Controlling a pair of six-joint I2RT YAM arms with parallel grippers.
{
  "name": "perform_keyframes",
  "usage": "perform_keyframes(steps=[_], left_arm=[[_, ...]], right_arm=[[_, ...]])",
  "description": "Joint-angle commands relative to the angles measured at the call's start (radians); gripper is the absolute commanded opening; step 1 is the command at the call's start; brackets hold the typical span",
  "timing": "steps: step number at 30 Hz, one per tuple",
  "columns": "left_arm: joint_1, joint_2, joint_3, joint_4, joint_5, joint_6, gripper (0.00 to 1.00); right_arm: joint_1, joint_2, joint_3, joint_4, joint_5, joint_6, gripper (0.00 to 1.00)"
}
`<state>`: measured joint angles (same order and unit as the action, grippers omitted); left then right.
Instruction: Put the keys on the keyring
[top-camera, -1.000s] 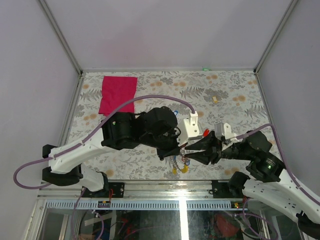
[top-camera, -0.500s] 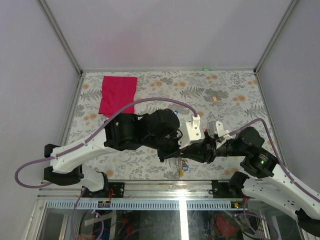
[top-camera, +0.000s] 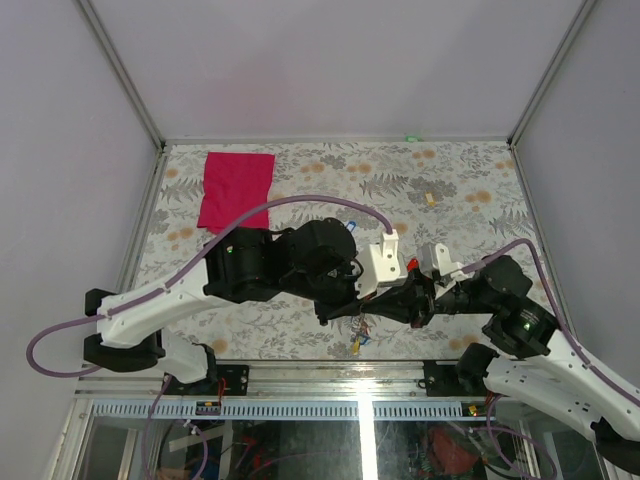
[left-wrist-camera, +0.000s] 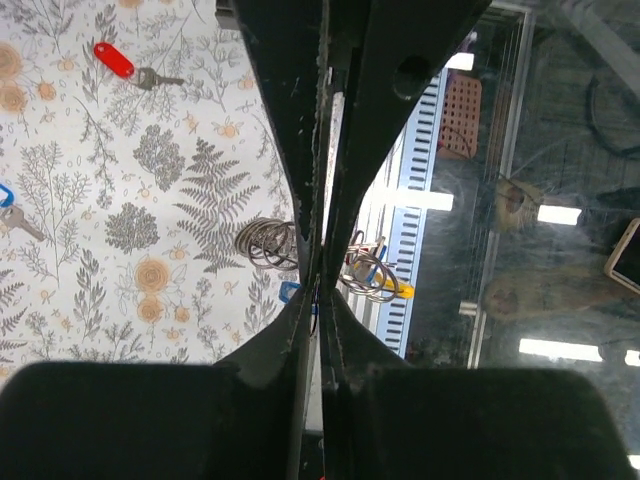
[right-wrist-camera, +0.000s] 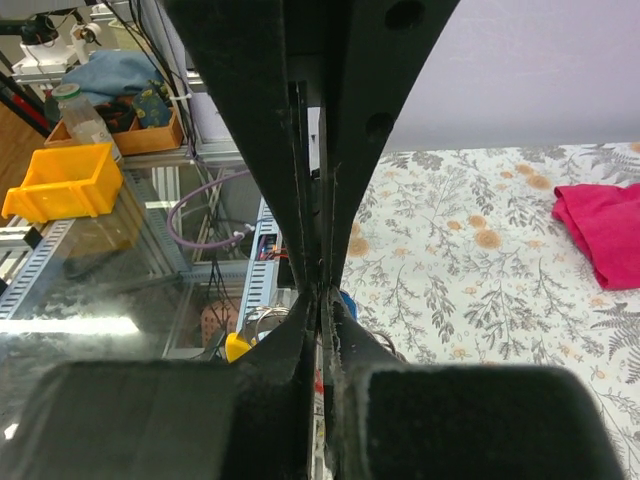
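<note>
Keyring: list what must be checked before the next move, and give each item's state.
1. Left hand shut on the keyring: ok.
2. Right hand shut: ok. What it pinches: cannot tell.
3. Yellow key threaded on the keyring: cannot tell; its tag hangs right beside the coil.
4. Red key on the keyring: not ok; it lies on the table.
5. Blue key at the left wrist view's edge on the keyring: not ok; it also lies on the table.
</note>
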<state>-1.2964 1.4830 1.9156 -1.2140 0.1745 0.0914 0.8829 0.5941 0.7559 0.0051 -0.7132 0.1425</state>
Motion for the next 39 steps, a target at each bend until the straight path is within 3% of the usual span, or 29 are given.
perform_keyframes(steps=[1, 6, 12, 23, 29, 34, 39], left_arm=[[-0.007, -0.084, -0.039, 0.113, 0.013, 0.003, 0.11], [-0.009, -0.17, -0.131, 0.235, 0.041, -0.019, 0.24], [-0.009, -0.257, -0.251, 0.373, 0.042, -0.042, 0.29], [-0.009, -0.299, -0.314, 0.484, 0.045, -0.042, 0.34], [-0.008, -0.29, -0.316, 0.483, 0.051, -0.038, 0.33], [-0.008, -0.284, -0.324, 0.473, 0.058, -0.038, 0.26], [-0.009, -0.285, -0.335, 0.473, 0.073, -0.039, 0.11]], right_arm=[[-0.001, -0.042, 0.025, 0.043, 0.036, 0.013, 0.0], [-0.001, -0.064, 0.019, 0.124, 0.028, 0.078, 0.0], [0.0, -0.068, 0.018, 0.181, 0.004, 0.122, 0.0], [0.0, -0.06, 0.027, 0.191, -0.017, 0.134, 0.0], [-0.001, -0.061, 0.025, 0.197, -0.019, 0.138, 0.0], [-0.001, -0.068, 0.023, 0.202, -0.01, 0.137, 0.0], [-0.001, -0.076, 0.026, 0.216, 0.005, 0.138, 0.0]])
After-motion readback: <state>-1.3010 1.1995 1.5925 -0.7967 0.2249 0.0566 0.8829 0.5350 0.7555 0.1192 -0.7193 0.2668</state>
